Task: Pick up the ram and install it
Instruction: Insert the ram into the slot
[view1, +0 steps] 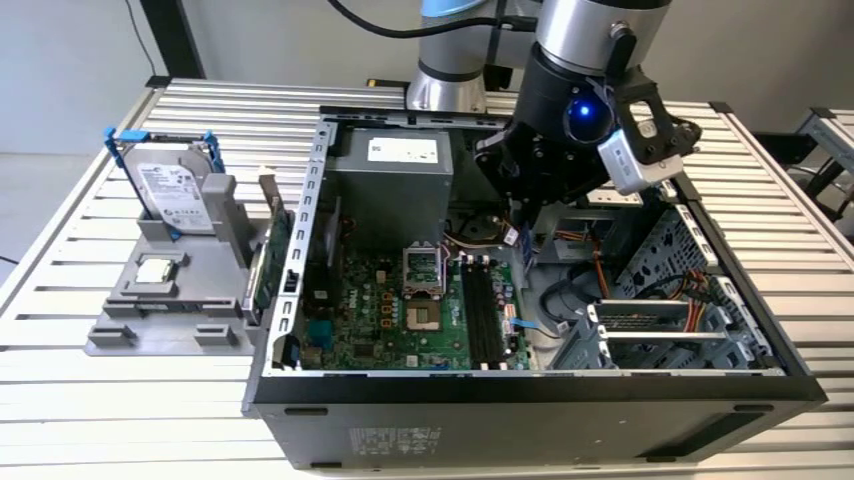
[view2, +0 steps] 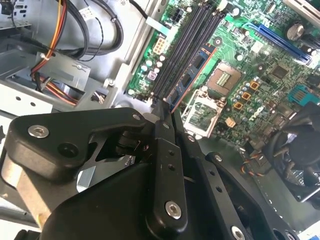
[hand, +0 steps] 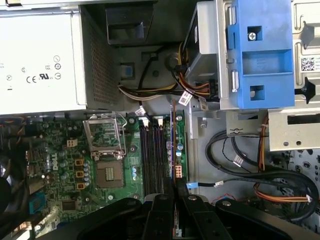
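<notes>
My gripper (view2: 164, 114) is shut on the ram (view2: 192, 75), a thin dark stick with chips along its face. It is held on edge inside the open computer case, above the motherboard (view1: 387, 310). In the first wrist view the ram (hand: 173, 135) runs edge-on from the gripper (hand: 175, 194) along the black memory slots (hand: 152, 155), over their side nearest the cables. Whether it touches a slot I cannot tell. In the exterior view the gripper (view1: 518, 222) hangs over the far end of the slots (view1: 483, 310), with the ram (view1: 514, 240) poking out below it.
A power supply (view1: 394, 170) sits in the case's far left corner, and a drive cage with a blue bracket (hand: 260, 50) and loose cables (hand: 250, 170) lie beside the slots. The processor socket (hand: 107, 150) is on their other side. On the exterior view's left a grey stand holds a hard drive (view1: 174, 185) and a green card (view1: 271, 265).
</notes>
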